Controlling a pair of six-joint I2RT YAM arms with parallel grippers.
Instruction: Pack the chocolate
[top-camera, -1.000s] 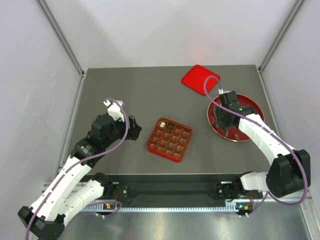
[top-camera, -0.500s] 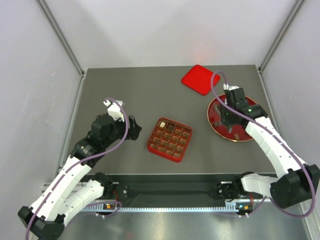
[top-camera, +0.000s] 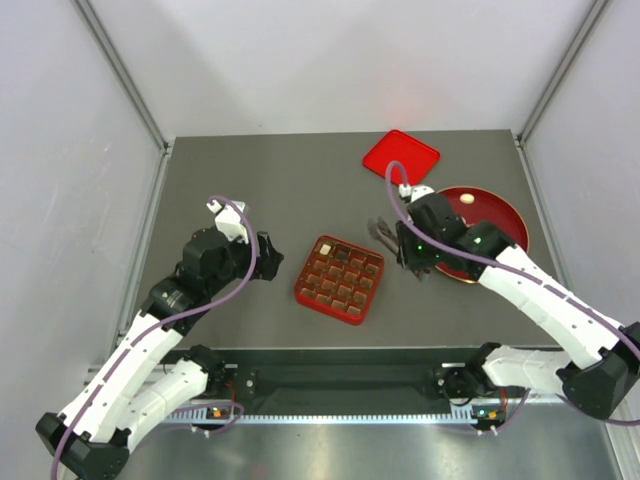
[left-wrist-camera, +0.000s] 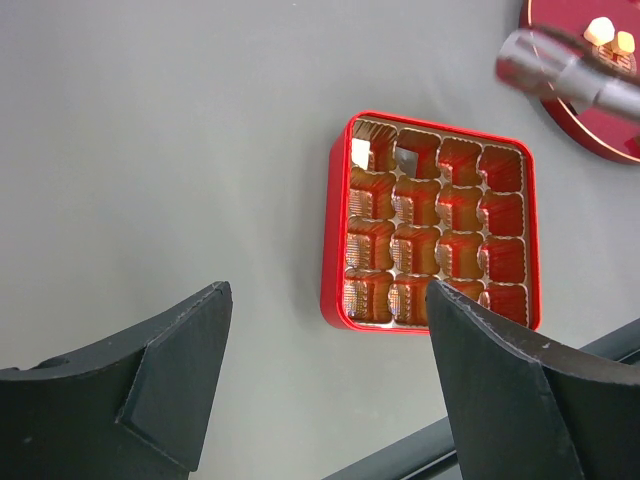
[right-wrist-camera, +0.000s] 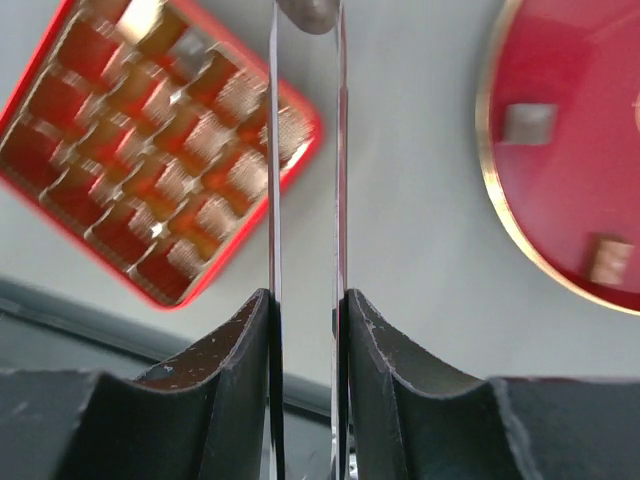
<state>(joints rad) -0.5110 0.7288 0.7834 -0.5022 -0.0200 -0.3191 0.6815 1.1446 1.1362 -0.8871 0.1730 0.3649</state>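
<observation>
The red gridded tray (top-camera: 300, 290) lies mid-table, with a cream chocolate (top-camera: 324, 244) in its far-left corner cell and a dark one beside it. The left wrist view shows the same tray (left-wrist-camera: 335, 250) and cream piece (left-wrist-camera: 360, 152). More chocolate pieces lie on the round red plate (top-camera: 505, 215): a cream one (top-camera: 466, 199) and two dark ones (right-wrist-camera: 528, 122). My right gripper (top-camera: 418, 255) (right-wrist-camera: 305, 300) is shut on metal tongs (right-wrist-camera: 273, 150), between plate and tray. A blurred brownish lump (right-wrist-camera: 308, 12) sits at the tong tips. My left gripper (top-camera: 268, 258) (left-wrist-camera: 330, 290) stands open and empty, left of the tray.
A flat red square lid (top-camera: 401, 158) lies at the back, just beyond the plate. Grey walls with metal posts enclose the table on three sides. A black rail (top-camera: 340, 380) runs along the near edge between the arm bases.
My right arm has swung left from over the plate to the gap beside the tray, carrying the tongs. The left arm has not moved.
</observation>
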